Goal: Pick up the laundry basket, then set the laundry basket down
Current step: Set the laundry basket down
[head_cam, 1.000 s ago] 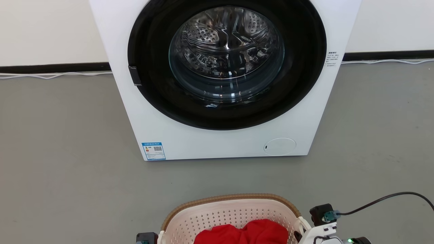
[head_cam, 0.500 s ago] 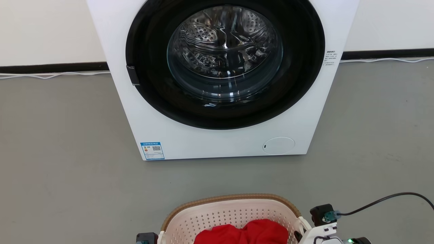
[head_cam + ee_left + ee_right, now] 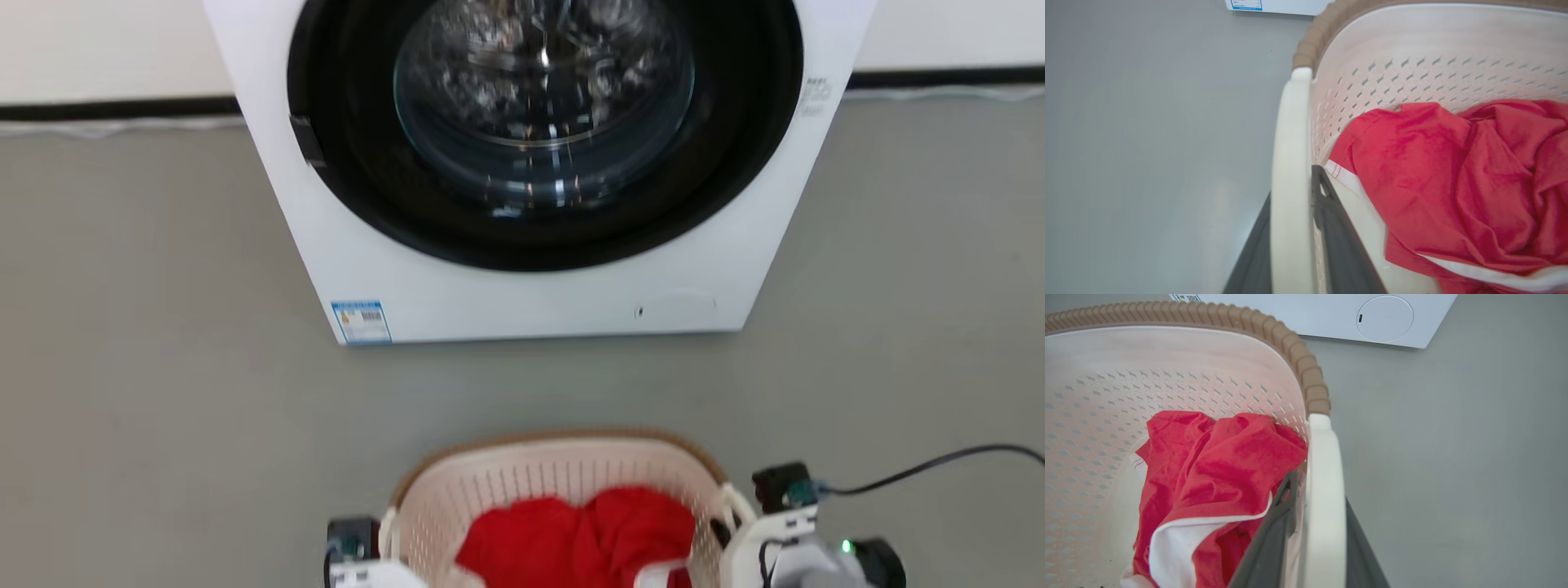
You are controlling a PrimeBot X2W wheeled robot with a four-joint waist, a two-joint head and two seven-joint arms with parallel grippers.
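Left gripper and right gripper each clamped a white loop handle of the cream perforated plastic laundry basket. Grabbing both sides was probably so it'd ride level.

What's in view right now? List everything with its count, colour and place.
Washer: one, white with a black door ring, ahead on the floor.
Label: one, blue, on the washer's lower left corner.
Basket: one, cream with a brown rim, in front of the washer.
Garment: one, red with white trim, bunched inside the basket.
Floor: one, grey, under the washer.
Cable: one, black, running from the right wrist to the head view's right edge.
Left gripper: one, dark, fingers clamped on the basket's left handle.
Right gripper: one, dark, fingers clamped on the right handle.
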